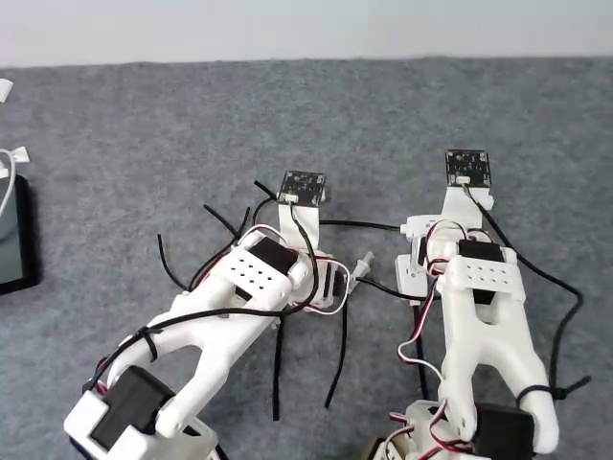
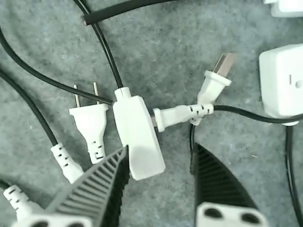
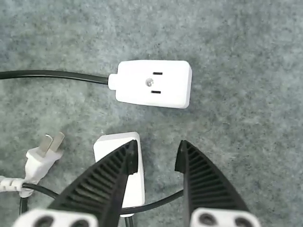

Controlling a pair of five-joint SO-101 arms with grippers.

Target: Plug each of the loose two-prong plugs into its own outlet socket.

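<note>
Now both jaws open: left gripper (image 2: 159,151) astride socket (image 2: 137,137), right gripper (image 3: 157,147) over second socket (image 3: 109,146). Loose plug (image 1: 362,264) between them: light, rigid; springy cord (image 2: 246,112) will tug. Pinch moulded body behind prongs.

Bright, even, diffuse light; soft short shadows beside plugs (image 2: 90,120).

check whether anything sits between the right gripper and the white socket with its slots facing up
Nothing visible does. Only bare grey carpet lies between the right gripper and the socket. A second socket block lies partly under one of the open jaws, clear of that path.
</note>
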